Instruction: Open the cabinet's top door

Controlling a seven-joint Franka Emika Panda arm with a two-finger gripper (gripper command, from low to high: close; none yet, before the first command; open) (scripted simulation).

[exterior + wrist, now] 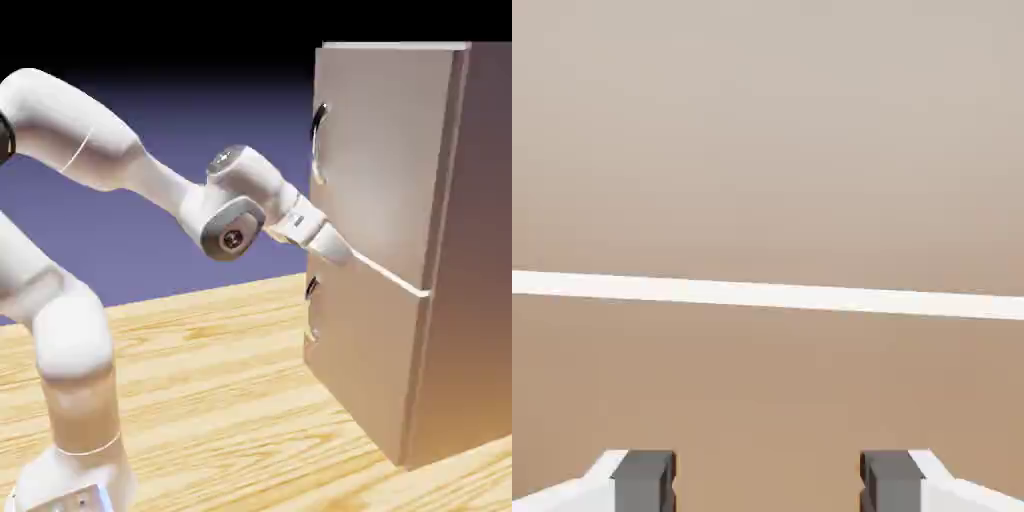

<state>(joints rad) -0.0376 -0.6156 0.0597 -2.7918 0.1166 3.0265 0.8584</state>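
The grey-brown cabinet (470,250) stands on the exterior view's right. Its top door (385,150) is the taller panel and lies flush with the front, with a dark curved handle (317,143) near its left edge. My gripper (338,248) is close to the cabinet front, well below that handle, at the seam between the two doors. In the hand view that pale seam (768,295) crosses flat door wood, and my gripper (767,485) is open with nothing between its grey fingertips (644,480). The handle is out of sight in the hand view.
The shorter lower door (365,365) sits under the seam, with a small dark handle (311,288) just below my hand. The cabinet rests on a wooden table (220,400). My arm's base (70,470) rises at the lower left.
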